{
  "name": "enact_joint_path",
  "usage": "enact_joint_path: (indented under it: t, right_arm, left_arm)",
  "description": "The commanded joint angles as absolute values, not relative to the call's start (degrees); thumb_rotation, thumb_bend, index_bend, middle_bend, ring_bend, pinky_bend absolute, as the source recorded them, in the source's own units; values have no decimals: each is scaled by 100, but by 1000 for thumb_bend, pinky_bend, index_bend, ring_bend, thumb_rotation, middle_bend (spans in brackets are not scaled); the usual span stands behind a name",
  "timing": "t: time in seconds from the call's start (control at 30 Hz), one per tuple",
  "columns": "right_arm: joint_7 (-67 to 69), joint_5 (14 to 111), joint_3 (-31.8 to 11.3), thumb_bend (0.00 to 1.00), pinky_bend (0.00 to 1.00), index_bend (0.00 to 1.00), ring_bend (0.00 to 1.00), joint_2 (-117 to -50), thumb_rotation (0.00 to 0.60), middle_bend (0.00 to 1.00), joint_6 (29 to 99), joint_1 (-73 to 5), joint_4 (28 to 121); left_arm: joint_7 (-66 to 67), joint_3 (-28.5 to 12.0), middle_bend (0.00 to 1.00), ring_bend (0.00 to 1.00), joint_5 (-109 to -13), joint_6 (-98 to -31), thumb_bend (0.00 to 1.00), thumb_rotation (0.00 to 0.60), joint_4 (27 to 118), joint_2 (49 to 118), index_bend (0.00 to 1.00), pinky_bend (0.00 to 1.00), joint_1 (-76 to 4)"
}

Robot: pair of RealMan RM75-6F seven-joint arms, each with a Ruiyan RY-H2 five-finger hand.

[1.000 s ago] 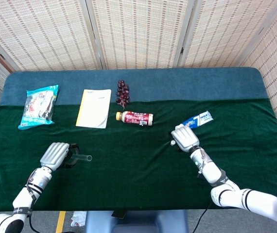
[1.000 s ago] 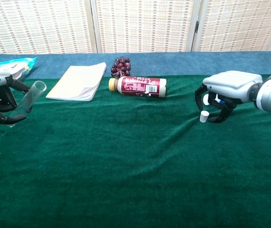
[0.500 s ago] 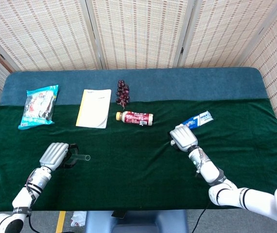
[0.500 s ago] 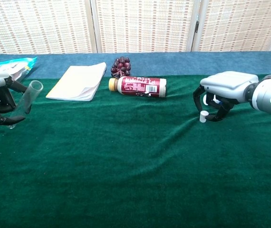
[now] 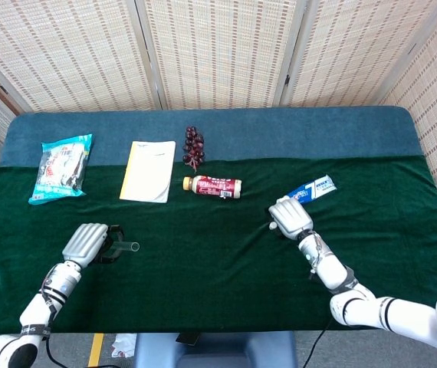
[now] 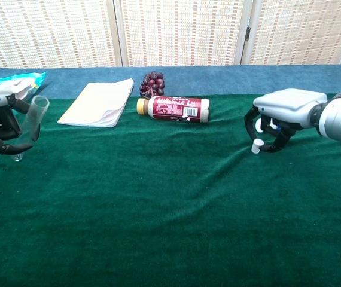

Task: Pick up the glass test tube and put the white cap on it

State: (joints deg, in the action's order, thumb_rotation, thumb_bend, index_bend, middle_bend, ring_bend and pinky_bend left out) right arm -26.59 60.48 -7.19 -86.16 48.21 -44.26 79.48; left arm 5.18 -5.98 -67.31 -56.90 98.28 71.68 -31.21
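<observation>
Head view: left hand (image 5: 86, 244) at the table's near left, fingers wrapped around the glass test tube (image 5: 128, 247), whose open end pokes out rightward. Right hand (image 5: 291, 218) right of centre, fingers curled over the white cap (image 5: 272, 226). Bottle (image 5: 212, 185), grapes (image 5: 193, 146), notebook (image 5: 149, 170) further back.

Chest view: left hand (image 6: 0, 122) grips the tube (image 6: 32, 122), tilted near upright, mouth up. Right hand (image 6: 284, 116) pinches the cap (image 6: 256, 146) in its fingertips, still on the green cloth (image 6: 170, 215). The two hands sit well apart.
</observation>
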Motion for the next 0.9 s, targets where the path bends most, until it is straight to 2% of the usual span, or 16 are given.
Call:
enact_joint_path:
  t: [0.03, 0.43, 0.63, 0.9]
  right_arm:
    - [-2522, 6168, -795, 485, 943, 663, 1000, -8417, 600, 891, 4984, -4382, 8279]
    - [-1858, 6857, -1320, 489, 948, 669, 1000, -7239, 600, 895, 5338, -4420, 10604]
    - [-1814, 6937, -1509, 491, 950, 672, 1000, -7026, 600, 896, 5311, -4593, 11228]
    - [-1882, 6879, -1657, 491, 951, 672, 1000, -7100, 600, 898, 5337, -4836, 11513]
  left_arm:
    - [444, -651, 1000, 946, -6687, -5620, 446, 600, 9831, 7145, 696, 909, -3162]
    - [460, -912, 1000, 946, -6203, -5076, 451, 600, 10235, 7004, 696, 909, -3574]
    - [752, -1027, 1000, 946, -5582, -4778, 461, 600, 10385, 7030, 696, 909, -3942]
    - [1653, -971, 1000, 947, -4619, -4957, 462, 600, 10446, 7351, 697, 910, -4442]
